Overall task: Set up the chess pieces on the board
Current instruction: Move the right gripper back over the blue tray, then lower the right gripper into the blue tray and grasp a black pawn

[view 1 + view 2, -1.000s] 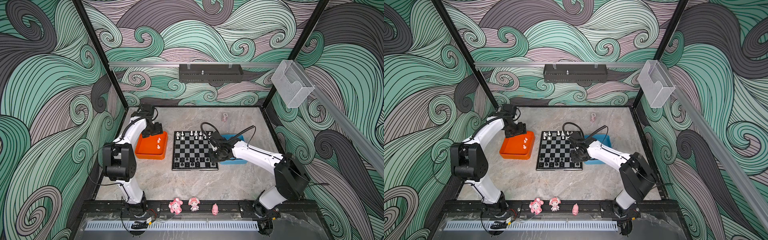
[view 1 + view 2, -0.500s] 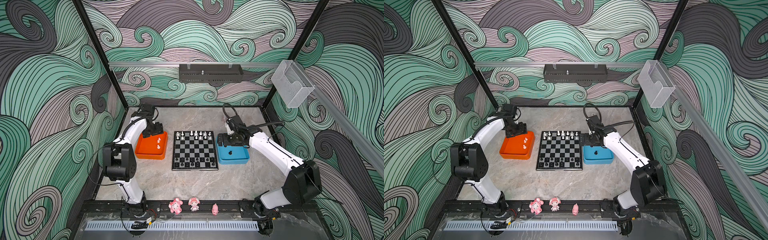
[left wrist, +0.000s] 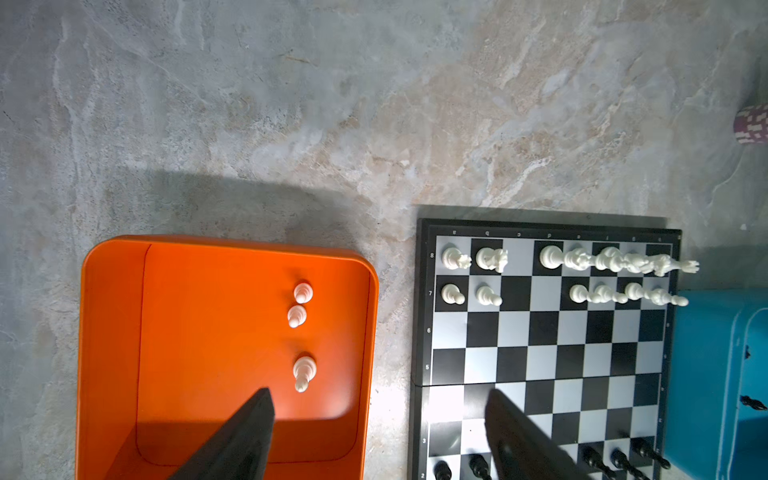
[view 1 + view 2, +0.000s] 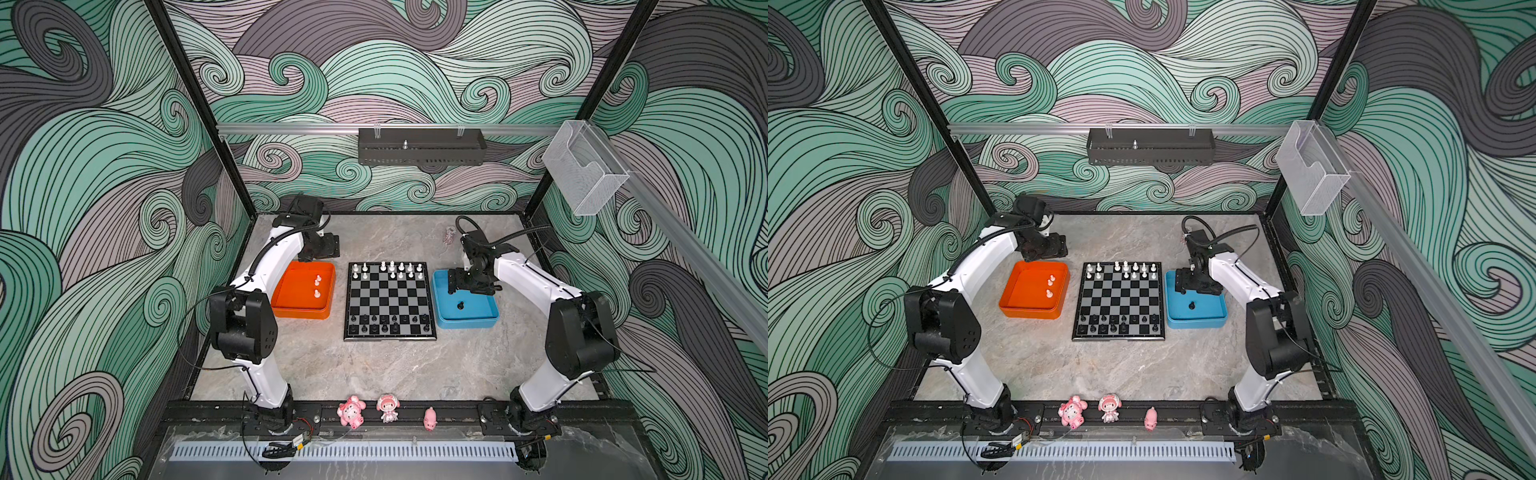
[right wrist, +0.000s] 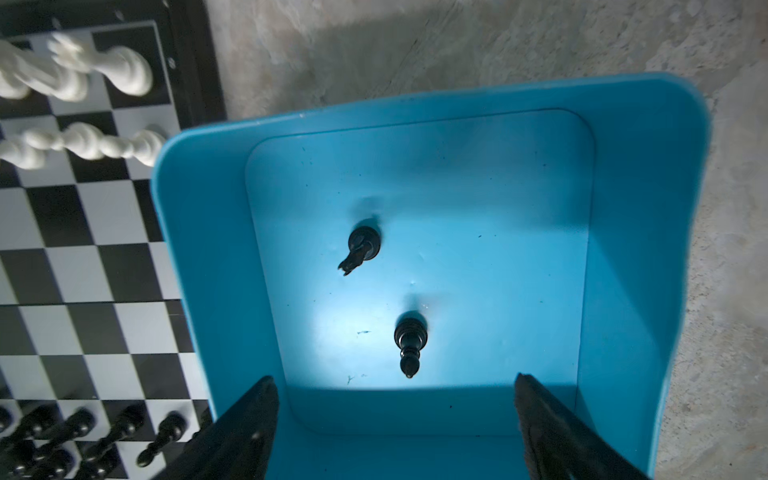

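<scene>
The right claw (image 5: 392, 379) has been moved off the board (image 4: 390, 299) to the blue tray (image 5: 199, 249), at the right of both top views. Its jaws are spread wide and empty. Two black pieces (image 5: 410, 332) are left under it. The left claw (image 3: 378, 390) is held wide by the orange tray (image 3: 112, 332), where three white pieces (image 3: 304, 368) wait. A piece could be tipped over if the jaws are lowered off-centre.

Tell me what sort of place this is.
Probably a robot work cell: left arm and right arm bolted to a black frame, swirl-printed panels around a marbled tabletop, a chessboard between an orange tray and a blue tray.
</scene>
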`<state>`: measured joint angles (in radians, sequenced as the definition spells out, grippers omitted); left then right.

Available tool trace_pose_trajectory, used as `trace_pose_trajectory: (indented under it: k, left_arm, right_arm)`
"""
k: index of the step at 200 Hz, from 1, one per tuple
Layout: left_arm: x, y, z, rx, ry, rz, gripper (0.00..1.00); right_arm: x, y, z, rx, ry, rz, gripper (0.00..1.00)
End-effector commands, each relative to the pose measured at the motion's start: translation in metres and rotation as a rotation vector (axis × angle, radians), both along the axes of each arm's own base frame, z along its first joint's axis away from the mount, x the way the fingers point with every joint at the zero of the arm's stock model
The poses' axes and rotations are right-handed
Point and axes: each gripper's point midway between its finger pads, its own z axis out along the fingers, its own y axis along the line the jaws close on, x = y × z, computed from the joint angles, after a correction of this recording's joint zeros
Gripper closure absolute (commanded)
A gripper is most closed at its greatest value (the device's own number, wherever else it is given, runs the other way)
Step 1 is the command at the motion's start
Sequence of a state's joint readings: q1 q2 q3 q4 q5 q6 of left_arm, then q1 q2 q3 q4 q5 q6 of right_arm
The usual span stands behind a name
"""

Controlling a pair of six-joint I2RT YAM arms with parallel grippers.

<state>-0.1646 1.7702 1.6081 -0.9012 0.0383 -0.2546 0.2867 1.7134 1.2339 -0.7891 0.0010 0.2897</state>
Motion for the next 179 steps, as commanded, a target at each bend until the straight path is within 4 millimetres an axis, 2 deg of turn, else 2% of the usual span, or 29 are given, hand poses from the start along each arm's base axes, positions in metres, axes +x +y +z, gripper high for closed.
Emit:
trace_pose_trajectory:
  k: [1,32,53,92,179]
  left_arm:
    - [-0.001,-0.001,-0.009,0.004,0.034,-0.018,0.18]
    - [-0.002,0.000,-0.013,0.006,0.040,-0.014,0.18]
    - [-0.002,0.001,-0.015,0.010,0.044,-0.010,0.18]
    - [-0.003,0.002,-0.016,0.018,0.048,-0.004,0.18]
    - [-0.004,0.004,-0.019,0.026,0.053,0.004,0.18]
  right_arm:
    - [-0.001,-0.004,-0.006,-0.029,0.016,0.026,0.23]
    - [-0.001,-0.009,-0.011,-0.052,0.025,0.036,0.48]
    - [-0.002,-0.011,-0.018,-0.047,0.047,0.034,0.56]
    - [-0.007,-0.011,-0.028,-0.046,0.078,0.044,0.64]
    - [-0.013,-0.009,-0.041,-0.035,0.121,0.050,0.70]
